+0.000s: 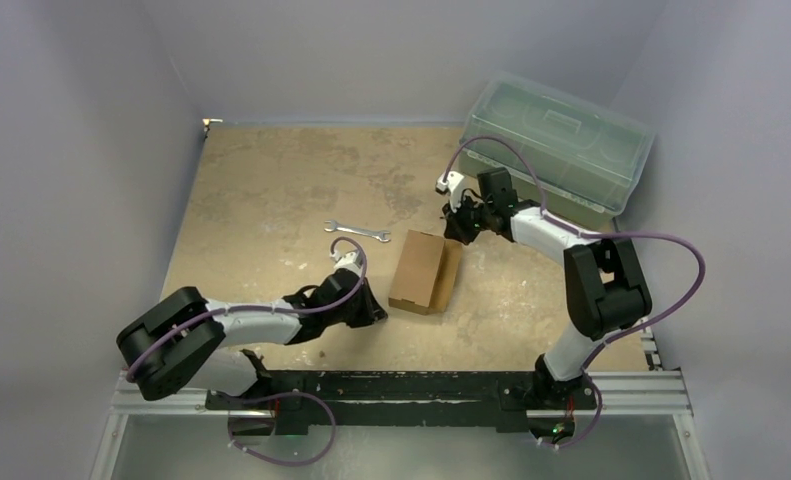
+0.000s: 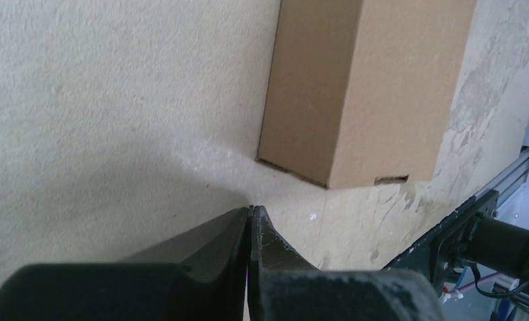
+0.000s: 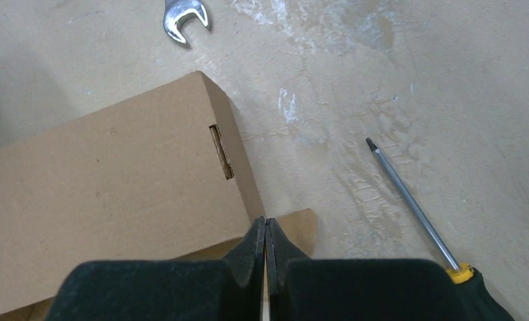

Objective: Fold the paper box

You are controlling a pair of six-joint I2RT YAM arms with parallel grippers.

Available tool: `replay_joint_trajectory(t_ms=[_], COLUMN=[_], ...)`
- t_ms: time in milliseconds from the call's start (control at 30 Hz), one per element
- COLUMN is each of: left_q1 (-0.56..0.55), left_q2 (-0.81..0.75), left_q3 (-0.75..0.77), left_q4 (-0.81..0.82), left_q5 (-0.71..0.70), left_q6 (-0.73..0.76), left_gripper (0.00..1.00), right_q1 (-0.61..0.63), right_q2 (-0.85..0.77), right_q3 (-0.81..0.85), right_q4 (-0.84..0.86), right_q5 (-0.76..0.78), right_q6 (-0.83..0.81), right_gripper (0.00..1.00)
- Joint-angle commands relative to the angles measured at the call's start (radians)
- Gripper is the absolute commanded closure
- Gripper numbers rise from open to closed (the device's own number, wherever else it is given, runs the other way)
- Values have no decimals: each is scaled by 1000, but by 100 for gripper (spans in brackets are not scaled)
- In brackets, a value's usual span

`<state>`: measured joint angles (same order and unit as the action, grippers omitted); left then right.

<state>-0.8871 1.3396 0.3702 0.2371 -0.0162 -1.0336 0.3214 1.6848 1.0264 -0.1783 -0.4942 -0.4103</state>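
The paper box (image 1: 418,270) is brown cardboard, folded into a raised rectangular box shape in the middle of the table, with a flap (image 1: 452,274) open along its right side. My left gripper (image 1: 373,306) is shut and empty, low on the table just left of the box's near corner. In the left wrist view its tips (image 2: 251,209) rest close to the box (image 2: 362,87) without touching it. My right gripper (image 1: 458,233) is shut and empty at the box's far right corner. In the right wrist view its tips (image 3: 265,221) sit over the rounded flap (image 3: 300,228) beside the box (image 3: 114,194).
A silver wrench (image 1: 357,231) lies left of the box's far end, also in the right wrist view (image 3: 186,13). A yellow-collared screwdriver (image 3: 414,202) lies right of the right gripper. A green-tinted lidded bin (image 1: 556,145) stands at the back right. A metal rail (image 1: 401,392) runs along the near edge.
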Motion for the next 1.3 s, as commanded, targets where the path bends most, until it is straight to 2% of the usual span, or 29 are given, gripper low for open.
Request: replay_joint_trajectory(t_ms=[0,233,500,700,867,1067,1133,1200,1267], left_q1=[-6,54,207,268,321,393,408,413,413], left_q2=[15,18,58,102,166,180,134,60,-56], left_q3=[69,143,202,289,367,434,439,426,392], left_q4=[47,-33,-97,-186,-235,-338,-387,-417,-422], left_q5=[-61,-94,-24,-15,-41,-120,-180,-210,-148], left_q6=[-6,42,152,245,317,390,415,434,459], left_gripper=[100,97,97,96,95,95,94,89,82], right_q1=[20,45,124,162,196,189,173,152,117], right_q2=[-42,-118,-171,-196,-251,-299,-337,-377,-412], right_q3=[-7,-63,-147,-187,-200,-173,-161,-139,-120], right_q4=[-44,-98,-189,-255,-302,-309,-340,-376,-364], right_q5=[-33,-81,-98,-121,-167,-123,-131,-160,-206], right_q6=[-58,-100,-156,-216,-280,-292,-322,-365,-360], right_gripper=[100,100,100,100,100,100,97,87,78])
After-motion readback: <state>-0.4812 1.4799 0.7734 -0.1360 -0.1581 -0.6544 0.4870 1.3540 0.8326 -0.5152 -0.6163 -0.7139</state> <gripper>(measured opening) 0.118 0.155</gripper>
